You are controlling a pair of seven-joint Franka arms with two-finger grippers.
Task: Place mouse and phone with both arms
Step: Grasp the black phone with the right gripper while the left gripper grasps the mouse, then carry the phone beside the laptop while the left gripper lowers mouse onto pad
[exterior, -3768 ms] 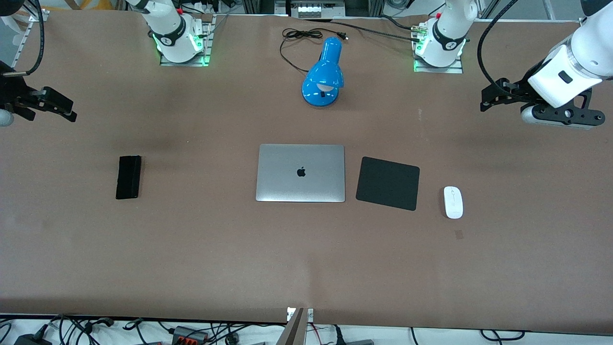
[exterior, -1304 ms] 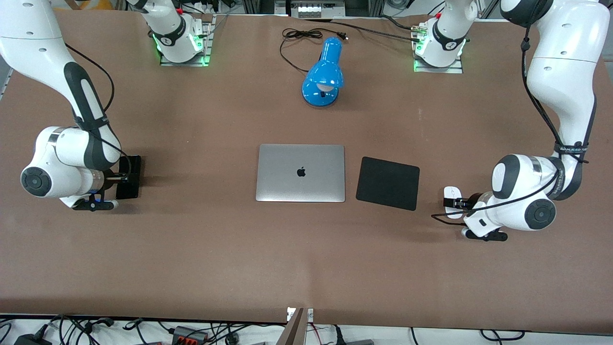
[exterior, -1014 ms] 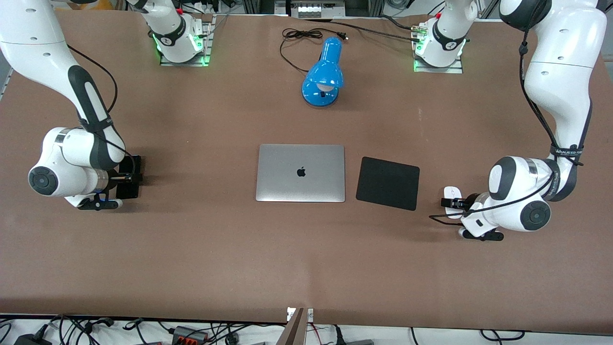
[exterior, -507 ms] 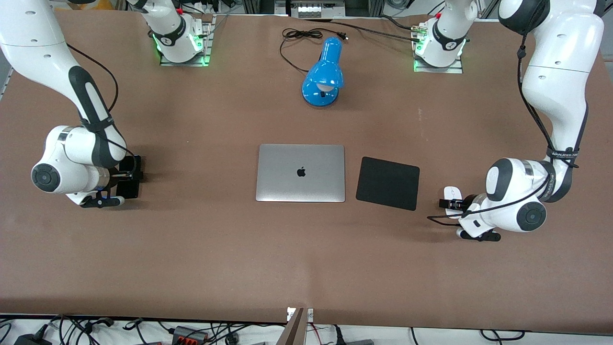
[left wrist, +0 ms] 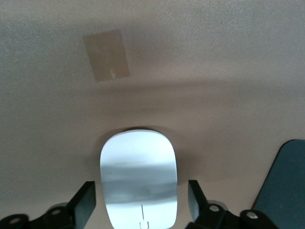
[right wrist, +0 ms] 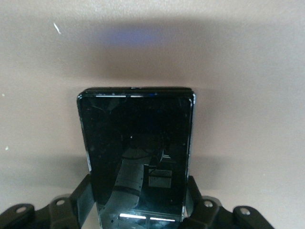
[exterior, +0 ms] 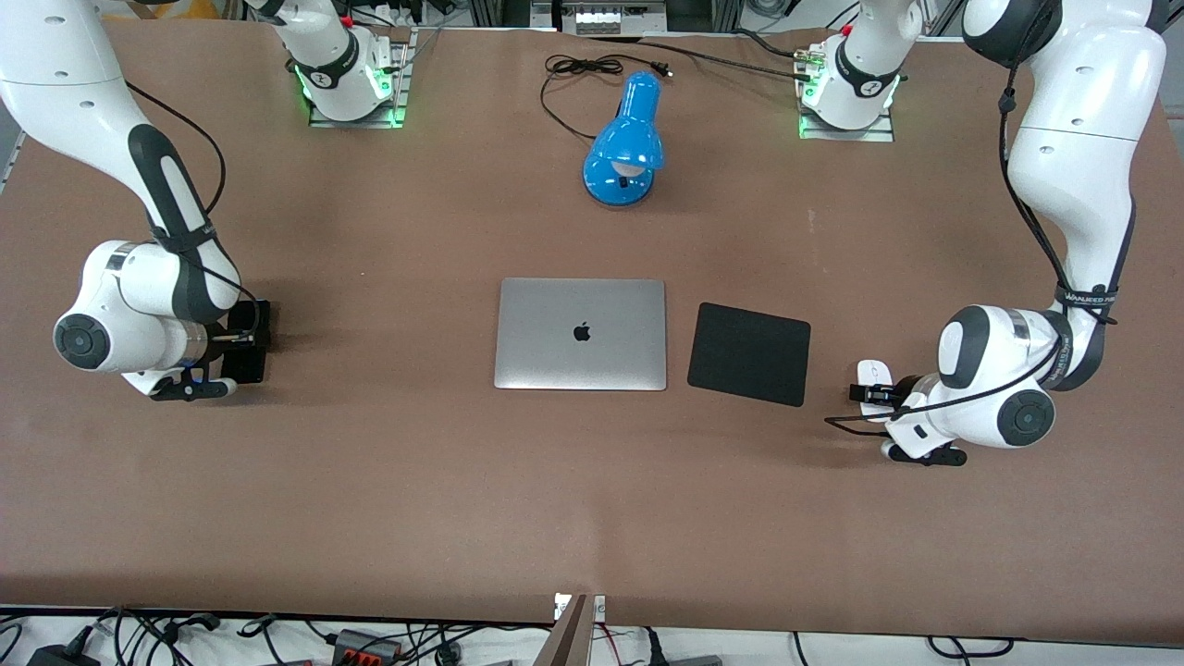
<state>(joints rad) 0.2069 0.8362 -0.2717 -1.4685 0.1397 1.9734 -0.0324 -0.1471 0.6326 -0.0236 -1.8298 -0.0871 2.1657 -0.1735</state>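
The white mouse (exterior: 871, 372) lies on the table toward the left arm's end, beside the black mouse pad. My left gripper (exterior: 869, 393) is low over it and open. In the left wrist view its fingers (left wrist: 88, 202) stand on either side of the mouse (left wrist: 138, 167) with a small gap each side. The black phone (exterior: 252, 319) lies toward the right arm's end. My right gripper (exterior: 242, 344) is shut on it. In the right wrist view the fingers (right wrist: 191, 193) press both long edges of the phone (right wrist: 138, 143).
A closed silver laptop (exterior: 580, 333) sits mid-table with a black mouse pad (exterior: 749, 353) beside it, between it and the mouse. A blue desk lamp (exterior: 626, 143) with a black cord lies near the bases. A tape patch (exterior: 886, 451) marks the table near the mouse.
Both arms came down from the table's ends onto their objects. In the last half second the right wrist shifted slightly toward its end of the table; the left arm barely moved.
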